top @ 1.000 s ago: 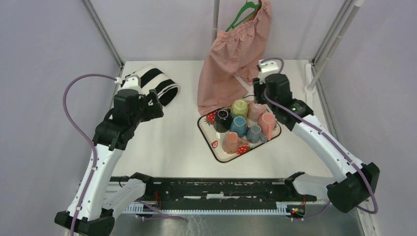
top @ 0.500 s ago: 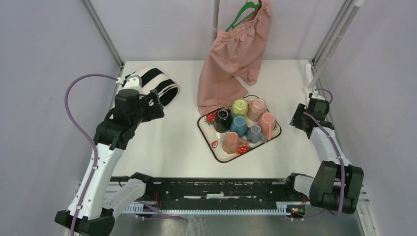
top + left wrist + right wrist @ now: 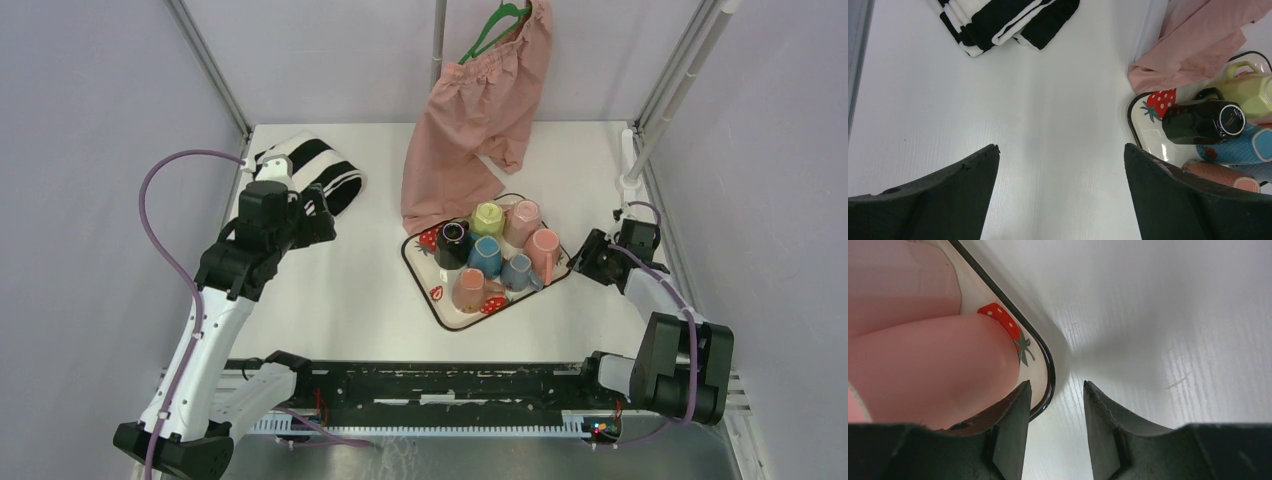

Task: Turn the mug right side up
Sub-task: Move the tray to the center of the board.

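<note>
A strawberry-print tray (image 3: 436, 292) in the middle of the table holds several mugs packed together: black (image 3: 453, 243), yellow-green (image 3: 487, 217), blue (image 3: 486, 256) and pink ones (image 3: 543, 250). My right gripper (image 3: 585, 262) sits low at the tray's right corner, open, with nothing between its fingers. In the right wrist view my right gripper (image 3: 1055, 386) is just beside the tray's black rim (image 3: 1047, 360), with a pink mug (image 3: 933, 370) close on the left. My left gripper (image 3: 318, 215) hangs wide open over bare table left of the tray. The left wrist view shows my left gripper (image 3: 1062, 147) and the black mug (image 3: 1203, 121).
Pink shorts (image 3: 480, 110) on a green hanger drape down onto the table behind the tray. A folded black-and-white striped cloth (image 3: 315, 170) lies at the back left. Metal frame posts (image 3: 650, 120) stand at the corners, one near the right arm.
The right arm has swung from over the back of the tray out to the right edge, then dropped in low at the tray's right corner. The left arm barely moved.
</note>
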